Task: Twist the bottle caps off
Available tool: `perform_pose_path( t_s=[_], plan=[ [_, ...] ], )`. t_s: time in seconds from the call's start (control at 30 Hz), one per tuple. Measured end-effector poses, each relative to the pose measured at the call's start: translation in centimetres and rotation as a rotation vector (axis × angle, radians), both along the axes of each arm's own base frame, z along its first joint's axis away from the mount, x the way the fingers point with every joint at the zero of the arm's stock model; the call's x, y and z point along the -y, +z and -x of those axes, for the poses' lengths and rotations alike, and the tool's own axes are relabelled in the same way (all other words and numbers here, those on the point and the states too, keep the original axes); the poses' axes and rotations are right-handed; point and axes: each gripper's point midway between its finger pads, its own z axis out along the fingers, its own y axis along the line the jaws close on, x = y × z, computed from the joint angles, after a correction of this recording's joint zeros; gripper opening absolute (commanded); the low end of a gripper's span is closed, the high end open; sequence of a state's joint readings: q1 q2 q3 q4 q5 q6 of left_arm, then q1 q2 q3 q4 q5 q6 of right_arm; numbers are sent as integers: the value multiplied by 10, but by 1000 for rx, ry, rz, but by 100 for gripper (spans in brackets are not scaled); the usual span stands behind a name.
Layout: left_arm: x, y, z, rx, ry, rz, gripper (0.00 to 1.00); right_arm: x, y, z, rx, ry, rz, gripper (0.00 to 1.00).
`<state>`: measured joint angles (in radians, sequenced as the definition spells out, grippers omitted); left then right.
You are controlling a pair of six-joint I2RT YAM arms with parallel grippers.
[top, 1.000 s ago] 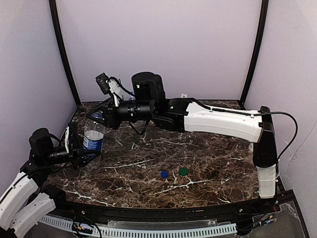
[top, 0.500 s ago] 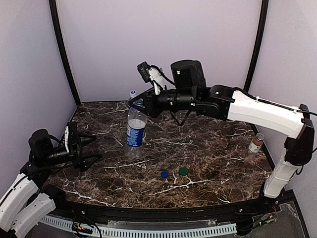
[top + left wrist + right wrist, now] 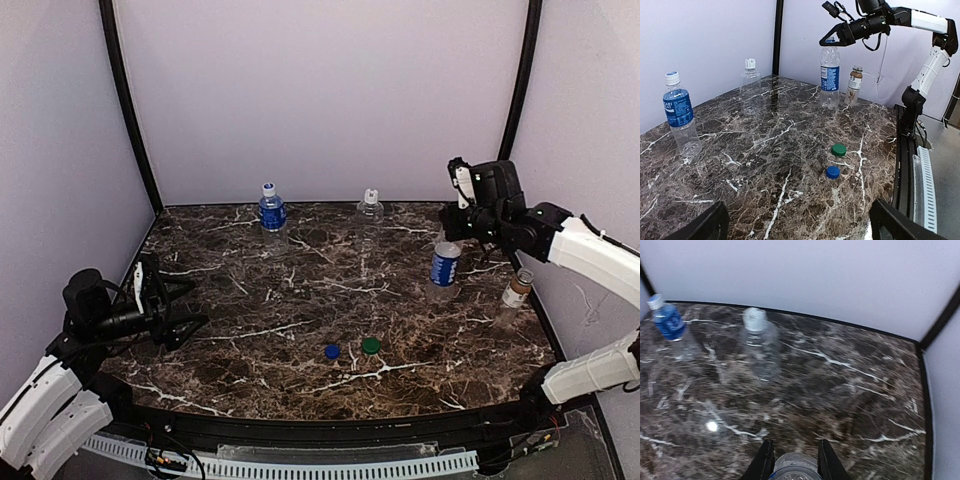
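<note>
My right gripper (image 3: 457, 232) is shut on the neck of a clear bottle with a blue label (image 3: 446, 266), upright at the table's right side, a little left of the brown coffee-drink bottle (image 3: 515, 291). In the right wrist view the fingertips (image 3: 763, 464) flank that bottle's top (image 3: 795, 469). Whether its base touches the table is unclear. A second blue-labelled bottle (image 3: 271, 212) and a plain clear bottle (image 3: 371, 214), both white-capped, stand at the back. My left gripper (image 3: 182, 305) stands open and empty at the left edge, its fingers (image 3: 710, 227) spread wide over bare marble.
A blue cap (image 3: 332, 351) and a green cap (image 3: 371, 346) lie loose side by side near the front middle of the marble table (image 3: 300, 300). Pale walls with black corner posts close in the left, back and right sides.
My left gripper let go of the blue-labelled bottle and opened wide. My right arm swung from the left side across to the right, carrying that bottle by its neck.
</note>
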<state>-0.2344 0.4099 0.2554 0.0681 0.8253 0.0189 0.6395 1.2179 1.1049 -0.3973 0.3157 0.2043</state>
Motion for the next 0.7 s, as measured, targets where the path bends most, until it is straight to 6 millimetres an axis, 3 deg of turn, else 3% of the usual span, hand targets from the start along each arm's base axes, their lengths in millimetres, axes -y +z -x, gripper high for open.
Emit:
perform_pose_path(
  t_s=[0.1,0.37,0.5,0.7],
  plan=[
    [-1,-1,-1,7,12,0,99,59,-22,-16,18,-158,79,0],
    [-5,-1,-4,20,38,0,99,160,-45,-34,90,-404,112,0],
    [-6,-1,-4,21,41,-1,99,182,-44,-37,135,-448,63,0],
    [-6,-1,-5,21,42,0,99,193,-45,-47,166,-460,29,0]
  ],
)
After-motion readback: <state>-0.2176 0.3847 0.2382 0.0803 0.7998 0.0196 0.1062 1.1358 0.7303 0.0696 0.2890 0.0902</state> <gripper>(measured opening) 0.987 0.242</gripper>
